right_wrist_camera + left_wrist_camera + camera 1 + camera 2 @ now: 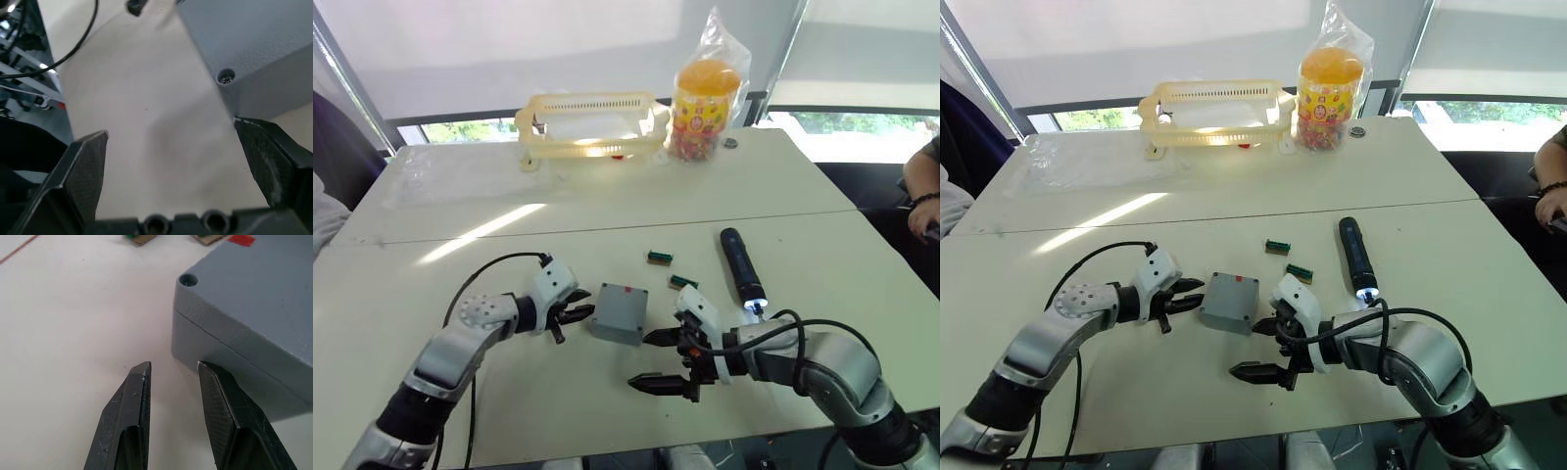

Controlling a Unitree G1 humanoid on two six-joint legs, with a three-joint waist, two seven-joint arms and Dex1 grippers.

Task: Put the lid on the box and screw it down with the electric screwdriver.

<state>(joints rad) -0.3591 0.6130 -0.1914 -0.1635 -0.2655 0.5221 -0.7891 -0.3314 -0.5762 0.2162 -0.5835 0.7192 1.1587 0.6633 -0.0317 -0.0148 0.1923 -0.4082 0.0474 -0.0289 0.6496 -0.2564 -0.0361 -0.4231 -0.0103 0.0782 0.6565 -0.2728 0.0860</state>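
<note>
Centrally, on a pale cream table (pixel 558 392) under bright shaded windows, sits the box (pixel 618 313) with the lid (pixel 259 298) already seated on it. Just left of the box the left gripper (pixel 570 315) holds its jaws slightly apart, empty; just right, the right gripper (pixel 664 360) gapes wide, one fingertip by the box's corner. Right of the box lies the electric screwdriver (pixel 740 266) — two small green blocks (pixel 659 258) between. Beyond stand a yellow basket (pixel 592 127) and candy jar (pixel 704 103).

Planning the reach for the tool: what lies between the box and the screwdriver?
Two small green blocks on the bare table, seen in both eye views, between box and screwdriver.
</note>
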